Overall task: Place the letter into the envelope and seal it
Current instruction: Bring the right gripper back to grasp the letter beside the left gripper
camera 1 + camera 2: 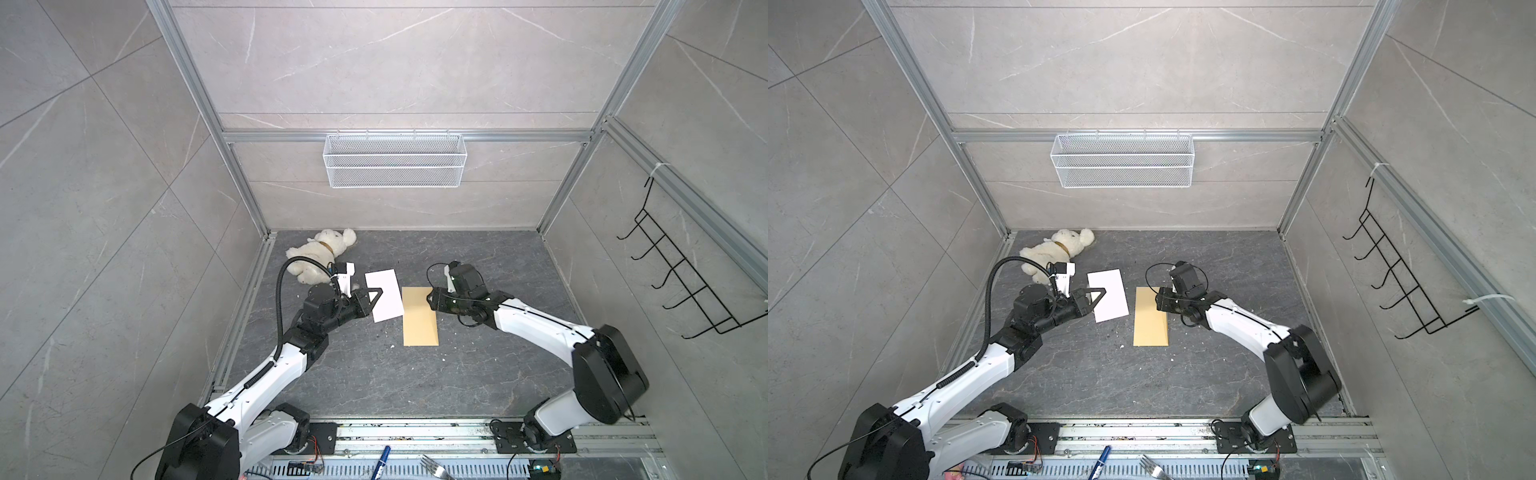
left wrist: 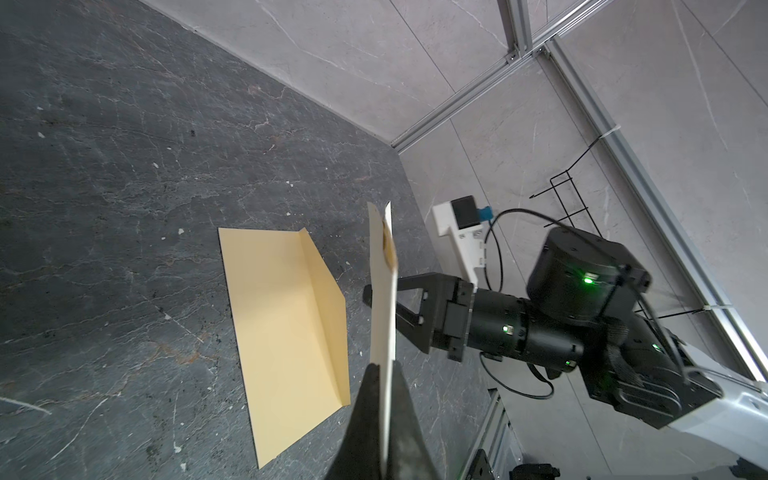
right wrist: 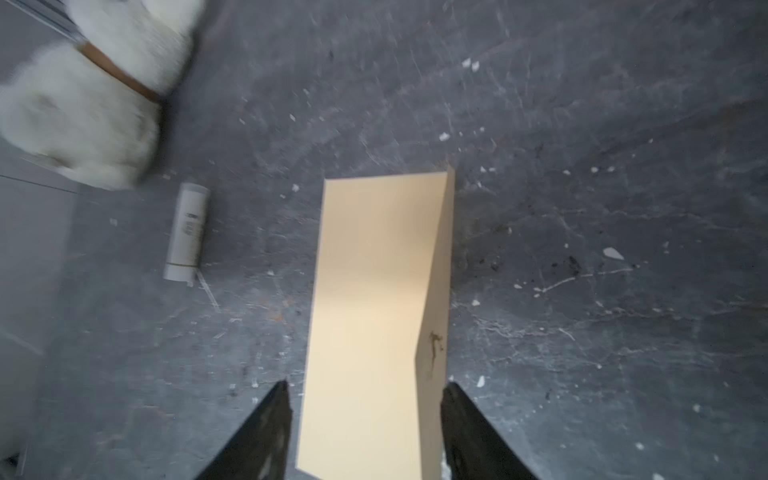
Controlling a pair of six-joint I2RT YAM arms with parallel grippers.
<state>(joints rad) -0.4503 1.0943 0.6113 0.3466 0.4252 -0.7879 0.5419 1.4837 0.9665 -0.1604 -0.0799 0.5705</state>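
Note:
The letter point(image 1: 386, 297) point(image 1: 1111, 297) shows as a plain white sheet in both top views, held off the floor and tilted. My left gripper point(image 1: 376, 296) point(image 1: 1100, 293) point(image 2: 385, 365) is shut on its near edge; the left wrist view sees the sheet point(image 2: 383, 299) edge-on. The yellow-tan envelope point(image 1: 419, 320) point(image 1: 1150, 324) point(image 2: 282, 316) point(image 3: 374, 291) lies flat on the dark floor beside the letter. Its long flap point(image 3: 436, 291) stands up along the side facing the right arm. My right gripper point(image 1: 430, 299) point(image 1: 1158, 300) point(image 3: 365, 386) hovers open over the envelope's far end, its jaws straddling the width with nothing gripped.
A white teddy bear point(image 1: 320, 253) lies in the back left corner, with a small white tube point(image 3: 187, 232) near it. A wire basket point(image 1: 395, 160) hangs on the back wall and a black hook rack point(image 1: 685, 286) on the right wall. A pen point(image 1: 382, 457) and a fork point(image 1: 434, 465) lie by the front rail.

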